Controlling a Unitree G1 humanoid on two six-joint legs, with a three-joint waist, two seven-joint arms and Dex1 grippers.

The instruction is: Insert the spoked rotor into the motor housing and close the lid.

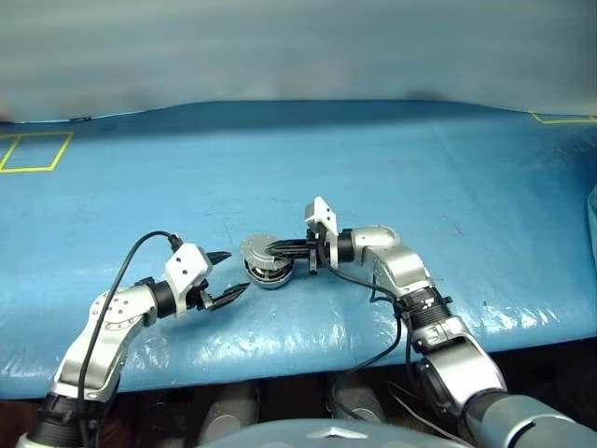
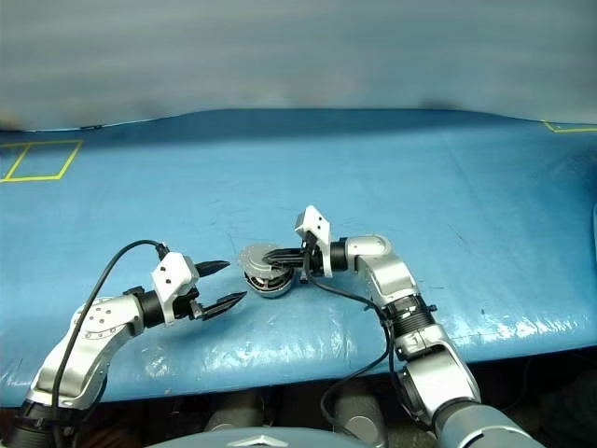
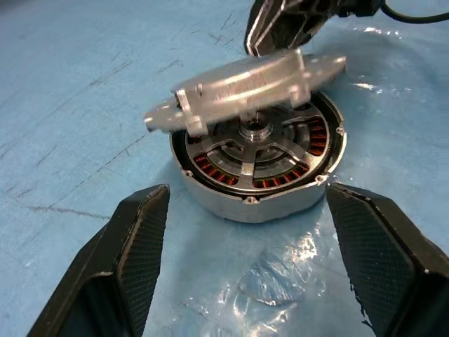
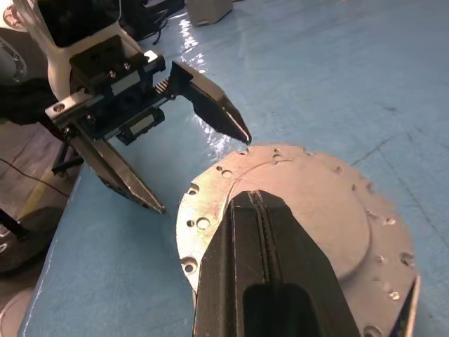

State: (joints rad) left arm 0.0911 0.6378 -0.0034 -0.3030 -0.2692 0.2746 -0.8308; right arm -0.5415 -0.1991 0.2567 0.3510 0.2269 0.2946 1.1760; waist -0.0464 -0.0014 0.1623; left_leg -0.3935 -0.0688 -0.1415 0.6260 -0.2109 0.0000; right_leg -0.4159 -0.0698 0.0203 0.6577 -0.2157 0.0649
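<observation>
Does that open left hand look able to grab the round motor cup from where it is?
Probably yes. The left hand is open, facing the motor housing with bare table between. But the right hand holds the lid tilted just above it.

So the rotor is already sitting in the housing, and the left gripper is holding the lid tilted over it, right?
Not quite: it is the right gripper that holds the lid, shut on it, as the left wrist view shows. The left gripper hangs open beside the motor housing. The spoked rotor does sit inside, and the lid is tilted over it.
</observation>
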